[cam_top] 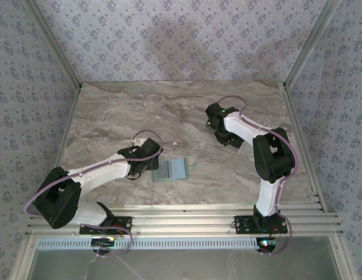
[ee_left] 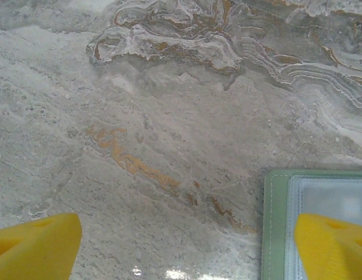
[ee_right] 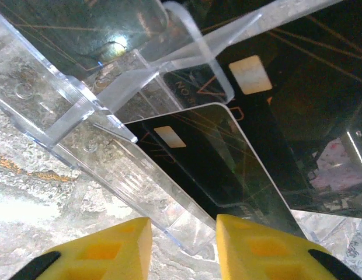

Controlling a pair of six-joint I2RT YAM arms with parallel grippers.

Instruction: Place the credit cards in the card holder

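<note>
The pale green card holder (cam_top: 172,169) lies flat near the table's front middle. My left gripper (cam_top: 150,153) hovers just left of it, jaws wide open. In the left wrist view its right fingertip (ee_left: 333,245) hangs over the card holder (ee_left: 279,233) and the left fingertip is over bare marble. My right gripper (cam_top: 218,129) is farther back on the right. The black credit cards (ee_right: 216,163) lean in a clear plastic stand (ee_right: 111,157), one with a pale chip mark (ee_right: 250,74) behind. My right gripper (ee_right: 184,251) stands open with a narrow gap, astride the stand's lower corner and the front card's edge.
The marble tabletop (cam_top: 169,111) is bordered by metal rails at left, right and front (cam_top: 187,219). Patterned walls enclose the back and sides. Bare marble lies between the card holder and the right gripper.
</note>
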